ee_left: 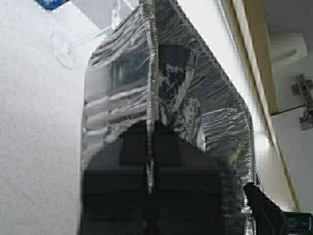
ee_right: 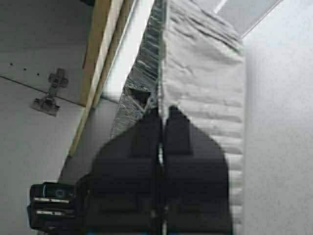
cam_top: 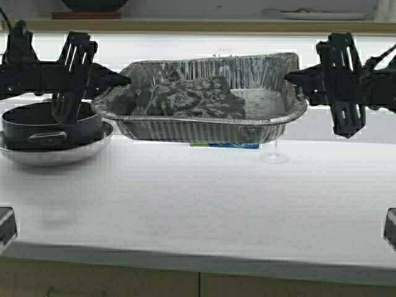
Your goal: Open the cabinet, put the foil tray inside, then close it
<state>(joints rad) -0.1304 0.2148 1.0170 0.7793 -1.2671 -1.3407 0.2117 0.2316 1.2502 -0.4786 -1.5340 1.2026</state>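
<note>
While the foil tray (cam_top: pixel 204 102) hangs level above the white surface (cam_top: pixel 185 204), the left pincer (cam_top: pixel 120 79) is closed on its left rim and the right pincer (cam_top: pixel 292 77) is closed on its right rim. Under the tray stand a wine glass (cam_top: pixel 275 154) and a blue box (cam_top: pixel 232 145). At the left, a black pot (cam_top: pixel 43 127) sits in a steel bowl (cam_top: pixel 55 151).

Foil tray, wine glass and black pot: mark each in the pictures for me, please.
Foil tray (cam_top: pixel 204 127): high view, on its ribbed front wall.
Wine glass (cam_top: pixel 274 157): high view, on its round foot, below the tray's right end.
Black pot (cam_top: pixel 49 127): high view, on its side wall, inside the steel bowl (cam_top: pixel 59 153).
</note>
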